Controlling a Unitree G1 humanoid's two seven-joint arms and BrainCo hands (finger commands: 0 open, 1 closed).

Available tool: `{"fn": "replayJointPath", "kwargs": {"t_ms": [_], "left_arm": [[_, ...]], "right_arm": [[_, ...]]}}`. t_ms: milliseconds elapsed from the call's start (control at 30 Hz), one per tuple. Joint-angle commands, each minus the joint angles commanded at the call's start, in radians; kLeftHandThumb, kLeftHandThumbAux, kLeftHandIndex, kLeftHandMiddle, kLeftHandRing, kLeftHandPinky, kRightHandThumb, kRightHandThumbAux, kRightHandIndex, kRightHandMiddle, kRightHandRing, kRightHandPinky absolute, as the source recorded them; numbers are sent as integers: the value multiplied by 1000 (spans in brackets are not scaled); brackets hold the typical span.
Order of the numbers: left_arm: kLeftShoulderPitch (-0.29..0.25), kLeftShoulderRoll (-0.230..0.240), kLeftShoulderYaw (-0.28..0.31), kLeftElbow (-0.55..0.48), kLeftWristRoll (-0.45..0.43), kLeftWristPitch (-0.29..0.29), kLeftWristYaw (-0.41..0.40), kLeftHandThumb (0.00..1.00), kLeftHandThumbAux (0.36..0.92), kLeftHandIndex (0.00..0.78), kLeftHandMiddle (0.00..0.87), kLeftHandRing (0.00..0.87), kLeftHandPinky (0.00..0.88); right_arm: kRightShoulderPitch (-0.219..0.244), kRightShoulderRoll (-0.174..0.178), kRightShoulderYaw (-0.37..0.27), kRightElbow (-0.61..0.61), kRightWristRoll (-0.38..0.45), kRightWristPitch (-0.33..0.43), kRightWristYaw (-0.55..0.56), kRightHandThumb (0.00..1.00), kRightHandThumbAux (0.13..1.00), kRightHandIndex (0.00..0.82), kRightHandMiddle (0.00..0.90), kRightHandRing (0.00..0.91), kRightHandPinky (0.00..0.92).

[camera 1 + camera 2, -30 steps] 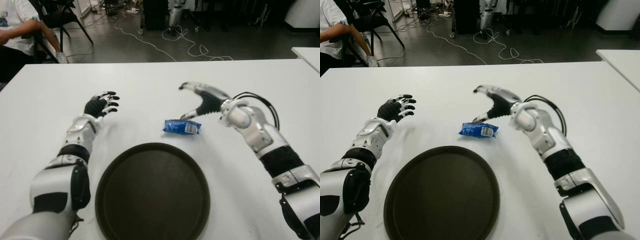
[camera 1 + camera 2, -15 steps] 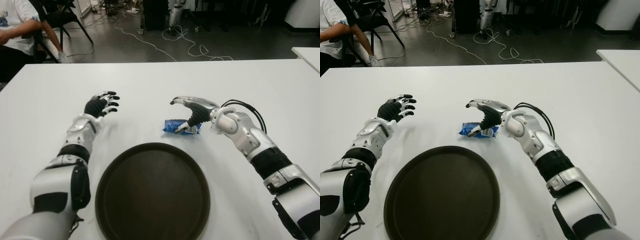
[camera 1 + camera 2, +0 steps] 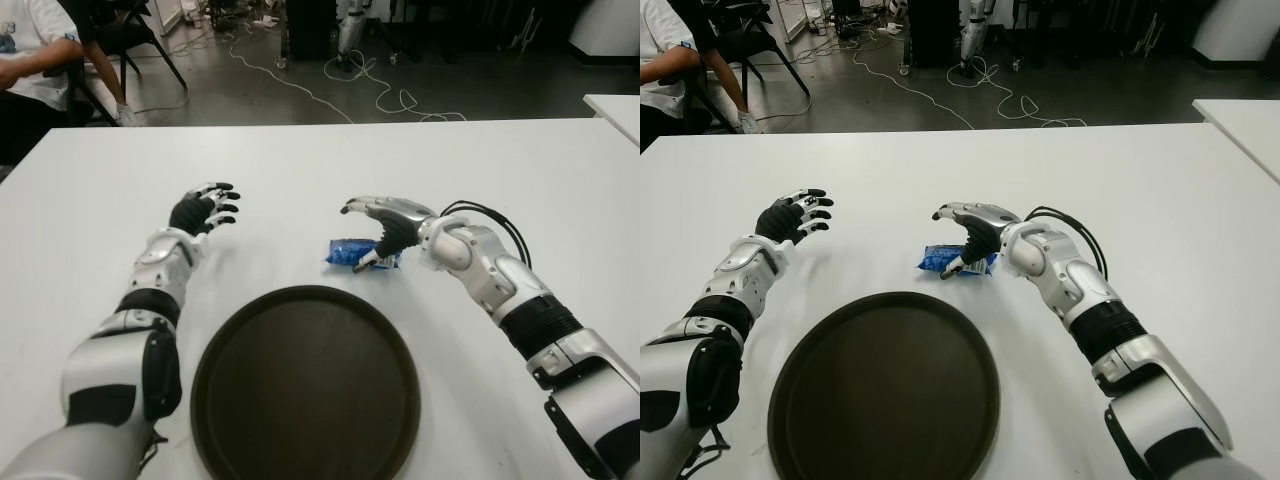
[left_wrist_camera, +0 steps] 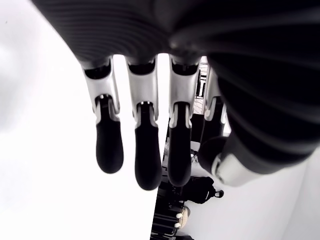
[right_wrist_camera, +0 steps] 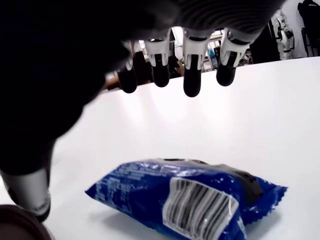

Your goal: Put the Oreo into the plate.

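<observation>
A blue Oreo packet [image 3: 352, 252] lies flat on the white table [image 3: 300, 170], just beyond the far rim of a round dark plate [image 3: 305, 385]. My right hand [image 3: 368, 236] hovers directly over the packet with its fingers spread above it and its thumb low at the near side. In the right wrist view the Oreo packet [image 5: 190, 200] lies under the fingers [image 5: 192, 82], which stay apart from it. My left hand [image 3: 205, 208] shows open at the left of the packet, beyond the plate's left side.
A seated person [image 3: 30, 60] is at the far left corner beyond the table. Cables [image 3: 340, 85] lie on the floor behind. A second white table [image 3: 615, 105] edges in at the right.
My right hand has swung left and down from beside the packet until it stands over it. The packet, the plate and my left hand have not moved.
</observation>
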Motion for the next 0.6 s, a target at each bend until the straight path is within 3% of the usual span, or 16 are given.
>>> {"fn": "replayJointPath", "kwargs": {"t_ms": [233, 600], "left_arm": [[-1, -2, 2, 0, -2, 3, 11, 827, 679, 422, 464, 517, 526], [-2, 0, 5, 4, -4, 7, 0, 825, 681, 412, 468, 518, 531]], "right_arm": [[21, 6, 11, -38, -31, 30, -14, 0, 636, 83, 85, 110, 120], [56, 5, 24, -132, -67, 106, -6, 0, 661, 58, 57, 66, 68]]}}
